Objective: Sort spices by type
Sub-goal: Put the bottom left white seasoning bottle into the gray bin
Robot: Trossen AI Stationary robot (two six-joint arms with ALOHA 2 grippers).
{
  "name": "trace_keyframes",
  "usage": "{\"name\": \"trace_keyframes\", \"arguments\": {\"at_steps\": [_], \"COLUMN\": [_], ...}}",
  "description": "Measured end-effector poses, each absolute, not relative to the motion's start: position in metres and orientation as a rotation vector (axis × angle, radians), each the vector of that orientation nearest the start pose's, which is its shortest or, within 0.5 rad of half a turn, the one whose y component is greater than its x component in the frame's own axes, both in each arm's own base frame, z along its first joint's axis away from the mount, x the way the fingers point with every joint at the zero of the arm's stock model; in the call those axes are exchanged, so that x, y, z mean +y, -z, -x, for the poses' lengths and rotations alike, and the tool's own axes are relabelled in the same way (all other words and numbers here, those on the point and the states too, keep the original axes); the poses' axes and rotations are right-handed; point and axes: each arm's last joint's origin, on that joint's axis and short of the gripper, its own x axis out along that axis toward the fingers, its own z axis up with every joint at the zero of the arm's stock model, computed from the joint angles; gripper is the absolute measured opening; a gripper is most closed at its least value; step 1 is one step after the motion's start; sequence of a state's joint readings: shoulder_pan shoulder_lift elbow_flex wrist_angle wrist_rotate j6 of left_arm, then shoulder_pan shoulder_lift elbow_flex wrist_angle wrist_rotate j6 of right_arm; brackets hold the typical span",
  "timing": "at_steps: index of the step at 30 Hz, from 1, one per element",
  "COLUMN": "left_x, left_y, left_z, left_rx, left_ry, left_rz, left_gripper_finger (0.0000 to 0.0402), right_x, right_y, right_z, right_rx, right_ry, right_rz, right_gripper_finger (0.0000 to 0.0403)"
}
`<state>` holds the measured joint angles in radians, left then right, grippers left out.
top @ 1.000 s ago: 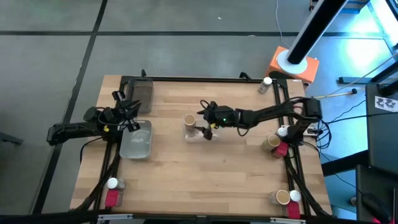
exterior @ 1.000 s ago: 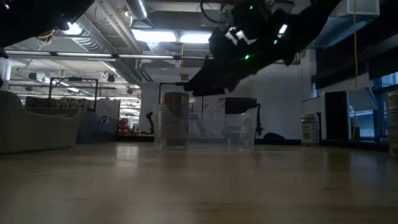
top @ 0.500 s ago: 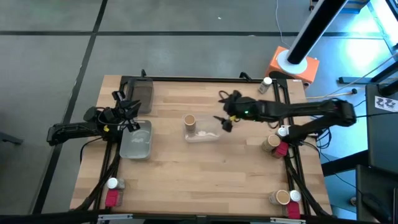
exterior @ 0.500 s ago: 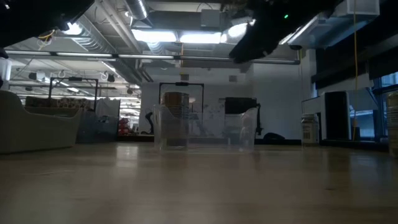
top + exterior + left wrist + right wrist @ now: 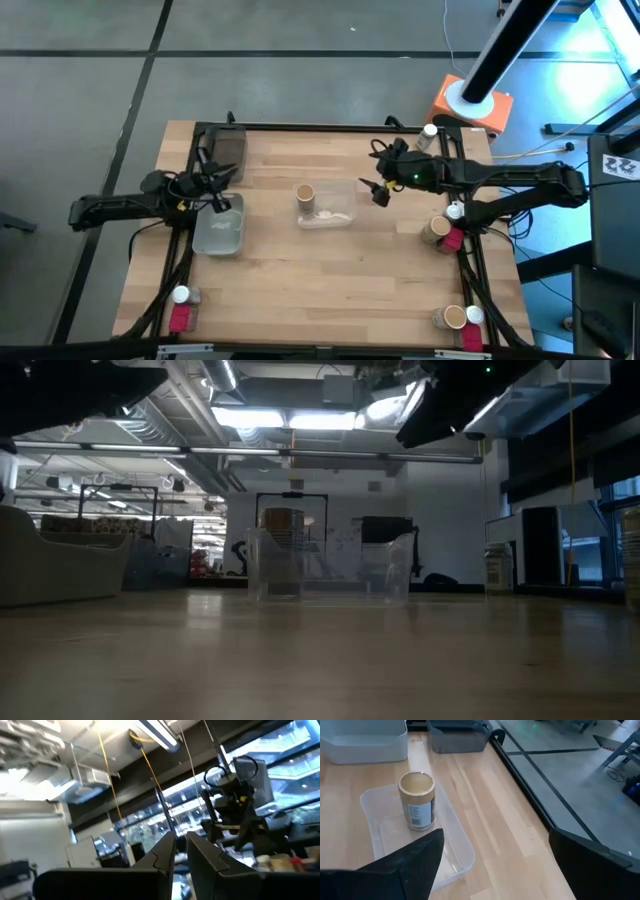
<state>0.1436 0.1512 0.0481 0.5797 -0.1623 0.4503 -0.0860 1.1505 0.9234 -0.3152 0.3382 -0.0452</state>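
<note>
High view: one tan jar [image 5: 305, 194] stands upright in the clear centre tray [image 5: 335, 205]. Others wait at the tabletop [image 5: 330, 270] edges: tan two, red three, white four, as far as can be told. Right gripper [image 5: 380, 190] hovers beside the tray, jaws apart, empty. Left gripper [image 5: 213, 183] over the left tray [image 5: 220, 230], jaws together.

Right wrist view: tan jar [image 5: 417, 801] looks light, rigid, smooth-sided; best taken across its body, below the cork-coloured cap.

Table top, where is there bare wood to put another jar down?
The broad strip of table in front of the middle tray is bare, between the corner jar groups and. The right edge is crowded with jars; the left trays fill that side.
</note>
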Motion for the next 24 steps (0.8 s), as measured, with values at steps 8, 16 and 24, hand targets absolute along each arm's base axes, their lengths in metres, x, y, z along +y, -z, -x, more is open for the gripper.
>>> {"name": "trace_keyframes", "arguments": {"at_steps": [8, 16, 24], "left_x": [0.018, -0.005, -0.059], "left_y": [-0.248, -0.288, -0.337], "left_z": [-0.128, -0.178, -0.209], "left_rx": [-0.203, 0.134, 0.389], "left_ry": [-0.296, -0.193, -0.113], "left_rz": [-0.281, -0.242, -0.215], "left_gripper_finger": [0.0040, 0.0040, 0.0040], "right_x": [-0.030, -0.031, -0.028], "right_y": [-0.301, -0.306, -0.307], "right_z": [-0.248, -0.250, -0.251], "right_rx": [0.528, 0.479, 0.470], "right_ry": [0.353, 0.275, 0.177], "right_rz": [0.219, 0.295, 0.329], "right_gripper_finger": [0.0358, 0.0358, 0.0358]}}
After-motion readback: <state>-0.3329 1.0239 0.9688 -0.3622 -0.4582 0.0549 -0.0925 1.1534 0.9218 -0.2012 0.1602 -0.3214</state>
